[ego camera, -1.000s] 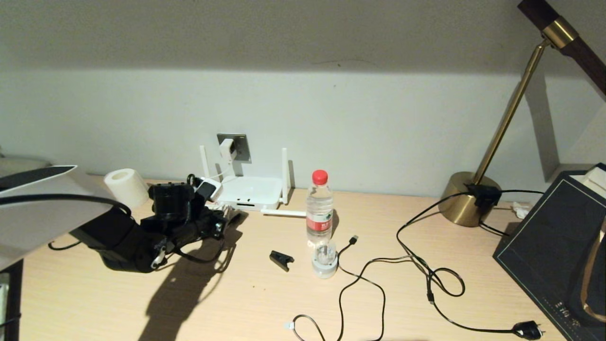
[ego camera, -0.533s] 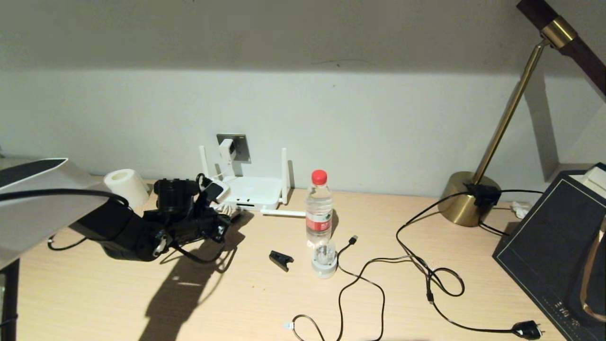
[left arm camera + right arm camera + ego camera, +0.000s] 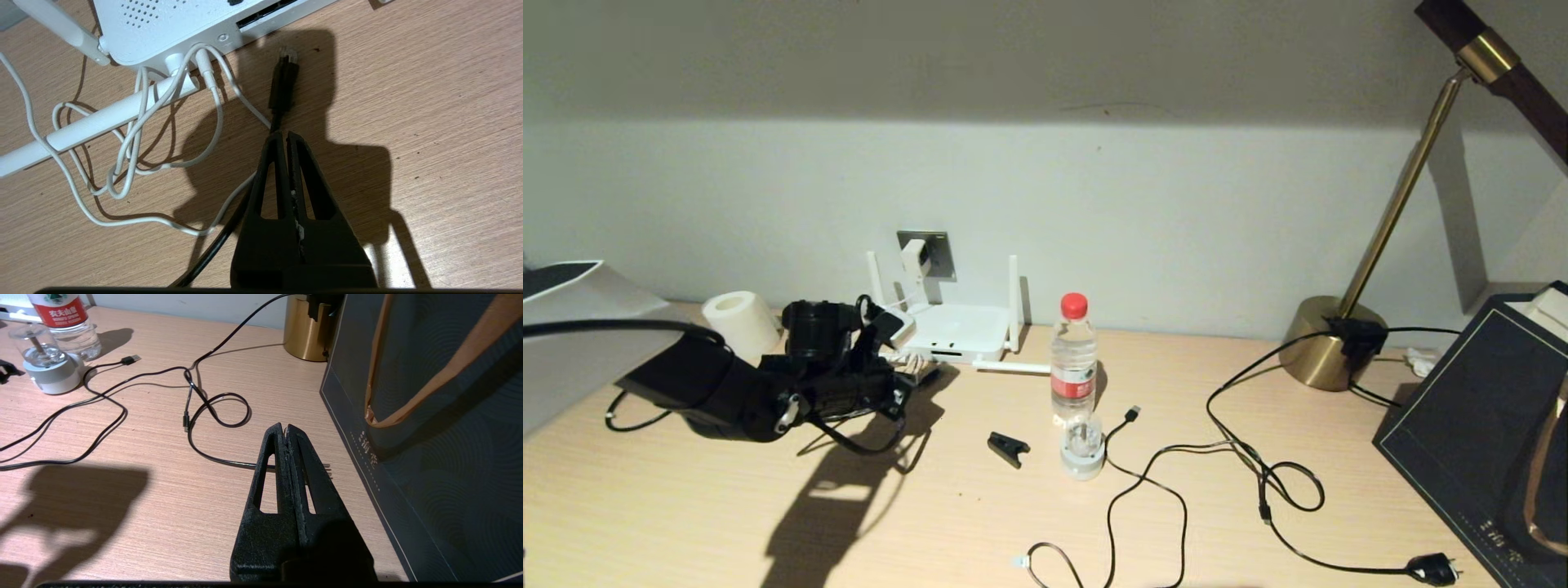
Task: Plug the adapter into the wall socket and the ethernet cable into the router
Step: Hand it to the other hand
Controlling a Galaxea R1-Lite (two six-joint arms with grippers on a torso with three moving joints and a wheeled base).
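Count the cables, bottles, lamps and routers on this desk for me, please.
Cables: 4 (ethernet cable, adapter's white cord, USB cable, lamp cord)
Bottles: 1 (water bottle)
Lamps: 1 (brass lamp)
Routers: 1 (router)
Total: 7

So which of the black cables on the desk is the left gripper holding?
The thick black ethernet cable with the clear-tipped connector, beside the flat white router; the left gripper is shut on it. The thinner black cords lie far off.
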